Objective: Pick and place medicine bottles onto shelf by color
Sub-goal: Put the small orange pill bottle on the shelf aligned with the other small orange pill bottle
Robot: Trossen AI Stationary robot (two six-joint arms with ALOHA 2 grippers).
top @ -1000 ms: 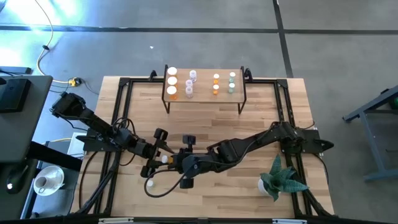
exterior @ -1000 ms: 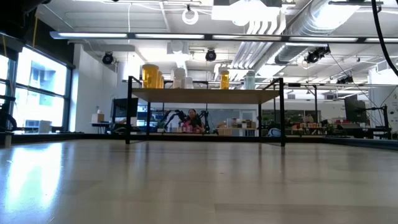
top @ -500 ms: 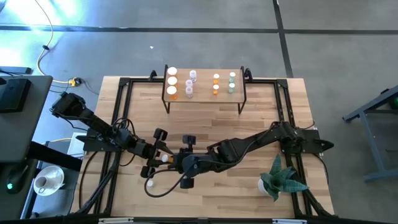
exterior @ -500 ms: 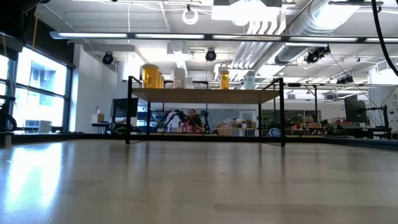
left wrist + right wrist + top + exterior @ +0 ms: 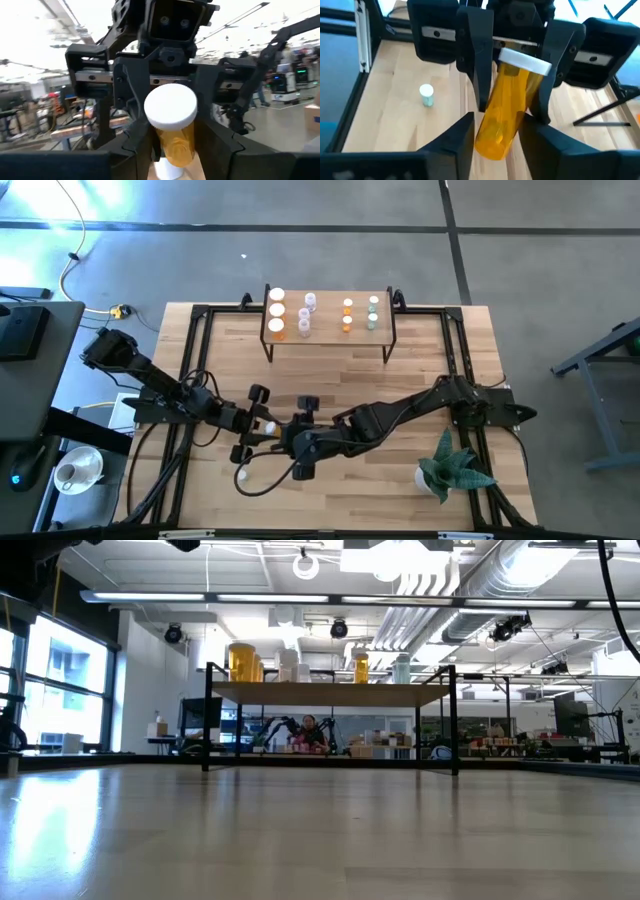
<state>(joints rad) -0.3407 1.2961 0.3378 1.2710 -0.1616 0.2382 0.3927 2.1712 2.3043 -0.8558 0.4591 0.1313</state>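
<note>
Left gripper [image 5: 262, 427] pinching orange bottle [image 5: 171, 125] mid-table, nose to nose with right gripper [image 5: 496, 131], fingers spread around same bottle. Handover underway. Shelf [image 5: 330, 328] already carrying several sorted bottles; one small vial [image 5: 426, 95] left on table [image 5: 400, 380].

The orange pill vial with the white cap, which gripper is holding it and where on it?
The left gripper holds the orange vial just under its white cap; the right gripper's fingers flank its lower body.

Bright overhead lighting, blurred wrist backgrounds
</note>
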